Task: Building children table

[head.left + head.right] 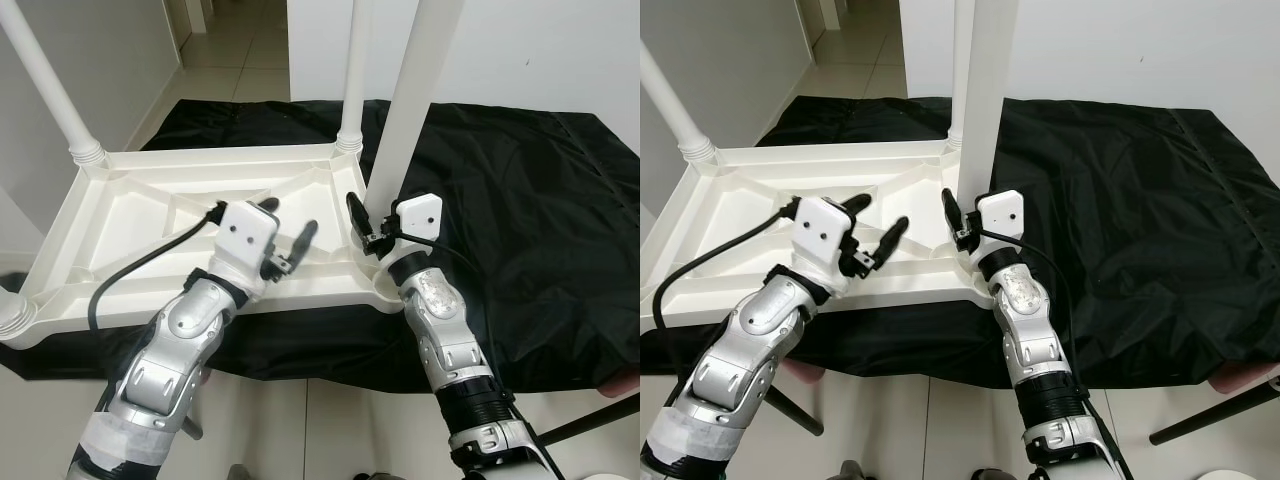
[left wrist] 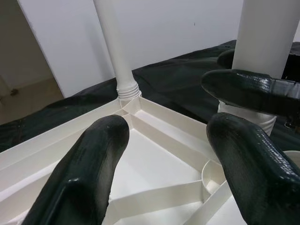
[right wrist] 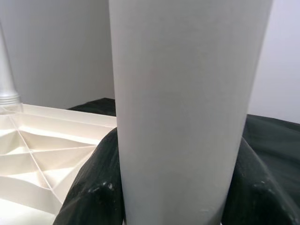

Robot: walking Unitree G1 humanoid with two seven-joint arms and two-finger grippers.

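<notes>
Two pincers: right pincer [image 1: 368, 222] grasping table leg [image 1: 412, 100]; left pincer [image 1: 292, 232] released.

A pale tiled floor [image 1: 245, 55] carries everything. Spread flat on a raised table is a black, slightly wrinkled sheet [image 1: 530, 210], reaching toward the white wall behind. Directly on the sheet lies the white plastic tabletop [image 1: 160, 215], upside down with its ribbed underside facing up; its near edge lies just inside the sheet's front border.
</notes>
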